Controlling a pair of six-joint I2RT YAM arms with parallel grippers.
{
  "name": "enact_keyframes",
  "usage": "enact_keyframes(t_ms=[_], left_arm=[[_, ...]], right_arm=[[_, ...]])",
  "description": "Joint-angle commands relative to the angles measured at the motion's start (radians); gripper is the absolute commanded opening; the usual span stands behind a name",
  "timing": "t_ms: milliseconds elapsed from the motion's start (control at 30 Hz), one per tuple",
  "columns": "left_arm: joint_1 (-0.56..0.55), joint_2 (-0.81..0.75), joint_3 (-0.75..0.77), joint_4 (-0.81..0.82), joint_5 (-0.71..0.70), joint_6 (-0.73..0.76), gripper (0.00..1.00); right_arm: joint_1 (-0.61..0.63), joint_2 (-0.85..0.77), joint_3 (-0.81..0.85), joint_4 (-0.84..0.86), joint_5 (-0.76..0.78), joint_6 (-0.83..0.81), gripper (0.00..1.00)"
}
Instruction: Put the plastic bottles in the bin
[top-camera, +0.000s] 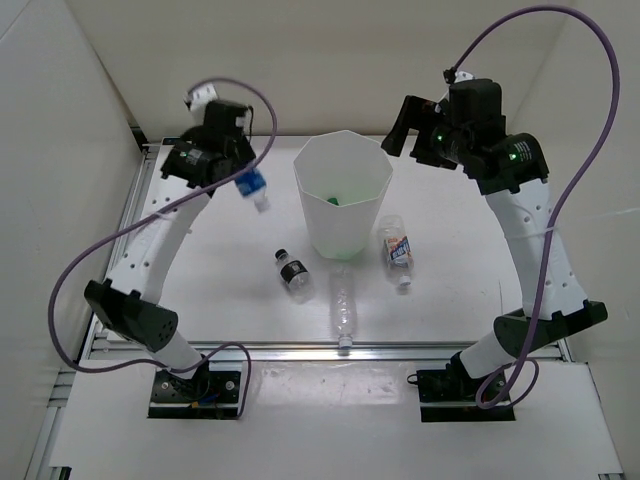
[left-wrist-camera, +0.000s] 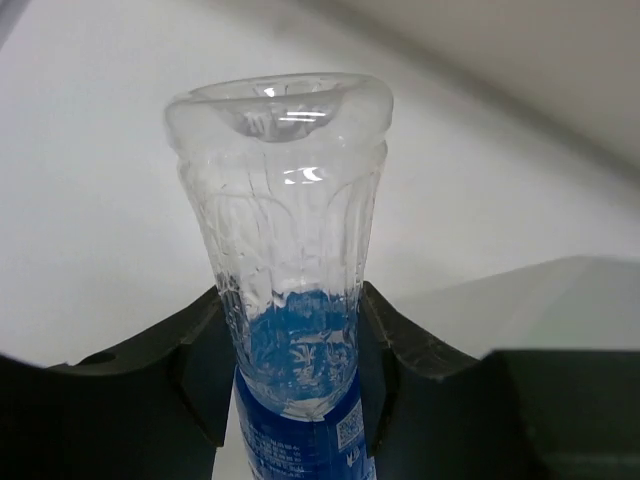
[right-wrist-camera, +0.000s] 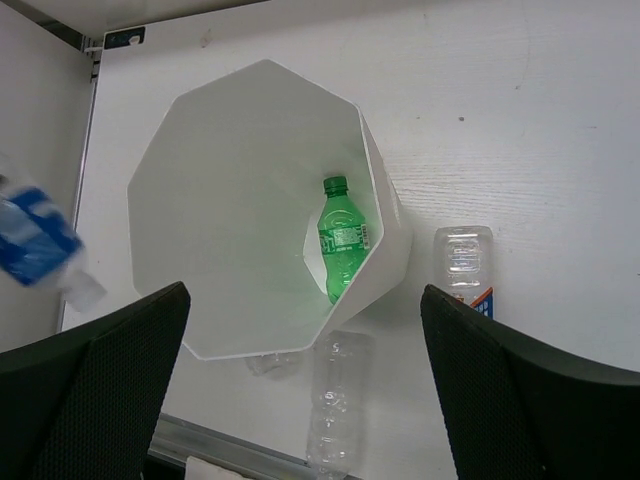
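- Left pincer (top-camera: 238, 175), upper left of the top view: jaws closed on the blue-label bottle (left-wrist-camera: 290, 250). One pad presses each side of the ribbed body just above the label, and the bottle's base points toward the wrist camera.
- The held bottle is raised off the table (top-camera: 460, 290). It sits left of the bin (top-camera: 342, 236) and near it, but not yet over its mouth.
- Step in hand, as judged: carry and drop. Swing the bottle rightward in the frame until it lies wholly inside the faceted rim, then part the jaws. Letting go short of the rim risks a bounce off the edge or a knock to the light bin.
- Keep the grip firm in transit, since thin ribbed plastic probably flexes and could slip.
- Green bottle (right-wrist-camera: 343, 240): already inside the bin, against its right wall.
- Below the bin in the top view, lying on the table: black-label bottle (top-camera: 292, 273), plain clear bottle (top-camera: 344, 308) and white-label bottle (top-camera: 398, 250). The last two lie close to the bin's base.
- Right pincer (top-camera: 398, 135), upper right: jaws spread wide, holding nothing, above the bin's right side. Route the left arm clear of it.
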Motion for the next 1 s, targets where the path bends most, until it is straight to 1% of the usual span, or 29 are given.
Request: enact_keyframes(t_ms=[0, 33, 67, 100, 133, 167, 233, 267, 367, 400, 467, 500, 600, 667, 700, 733, 800, 833, 867, 900, 933, 967], left_arm=[[-0.059, -0.029, 0.322, 0.014, -0.061, 0.086, 0.49], [-0.075, -0.001, 0.388, 0.026, -0.046, 0.118, 0.50], [-0.102, 0.054, 0.495, 0.041, -0.008, 0.131, 0.50], [-0.122, 0.079, 0.534, 0.054, 0.002, 0.143, 0.50], [-0.141, 0.102, 0.560, 0.064, 0.012, 0.152, 0.52], [-0.179, 0.122, 0.576, 0.077, 0.023, 0.171, 0.54], [-0.211, 0.168, 0.585, 0.103, 0.043, 0.180, 0.55], [-0.234, 0.181, 0.585, 0.103, 0.057, 0.191, 0.58], [-0.268, 0.244, 0.585, 0.124, 0.117, 0.234, 0.61], [-0.289, 0.278, 0.585, 0.124, 0.127, 0.246, 0.66], [-0.311, 0.290, 0.598, 0.124, 0.128, 0.269, 0.71], [-0.323, 0.303, 0.598, 0.124, 0.128, 0.281, 0.74], [-0.323, 0.292, 0.598, 0.134, 0.109, 0.281, 1.00], [-0.323, 0.264, 0.617, 0.134, 0.062, 0.309, 1.00], [-0.323, 0.229, 0.631, 0.134, 0.008, 0.323, 1.00], [-0.323, 0.206, 0.631, 0.146, -0.024, 0.323, 1.00], [-0.323, 0.150, 0.601, 0.157, -0.119, 0.305, 1.00], [-0.323, 0.076, 0.526, 0.157, -0.211, 0.280, 1.00], [-0.308, 0.033, 0.468, 0.157, -0.239, 0.252, 1.00], [-0.281, -0.016, 0.394, 0.157, -0.257, 0.188, 1.00], [-0.265, -0.123, 0.312, 0.157, -0.270, 0.148, 1.00], [-0.247, -0.174, 0.135, 0.157, -0.270, 0.108, 1.00]], right_arm=[[-0.003, -0.025, -0.011, 0.020, -0.016, 0.003, 1.00], [-0.012, -0.025, -0.011, 0.020, -0.016, 0.003, 1.00], [-0.012, -0.025, -0.011, 0.020, -0.016, 0.003, 1.00], [-0.012, -0.025, -0.020, 0.020, -0.016, 0.012, 1.00], [-0.021, -0.025, -0.020, 0.020, -0.016, 0.012, 1.00], [-0.021, -0.025, -0.020, 0.020, -0.016, 0.021, 1.00], [-0.032, -0.025, -0.032, 0.031, -0.006, 0.021, 1.00], [-0.032, -0.036, -0.058, 0.031, -0.006, 0.032, 1.00], [-0.055, -0.057, -0.113, 0.040, -0.006, 0.041, 1.00], [-0.070, -0.071, -0.130, 0.040, -0.006, 0.052, 1.00], [-0.101, -0.097, -0.172, 0.049, -0.019, 0.075, 1.00], [-0.116, -0.106, -0.222, 0.061, -0.041, 0.087, 1.00], [-0.177, -0.152, -0.310, 0.096, -0.083, 0.126, 1.00], [-0.217, -0.171, -0.389, 0.107, -0.112, 0.141, 1.00], [-0.239, -0.184, -0.446, 0.116, -0.123, 0.153, 1.00], [-0.248, -0.194, -0.446, 0.117, -0.123, 0.153, 1.00], [-0.259, -0.194, -0.552, 0.139, -0.169, 0.153, 1.00], [-0.259, -0.194, -0.589, 0.140, -0.169, 0.162, 1.00], [-0.259, -0.180, -0.656, 0.140, -0.169, 0.163, 1.00], [-0.259, -0.171, -0.695, 0.165, -0.178, 0.173, 1.00], [-0.259, -0.171, -0.730, 0.181, -0.196, 0.185, 1.00], [-0.259, -0.156, -0.761, 0.196, -0.209, 0.186, 1.00]])
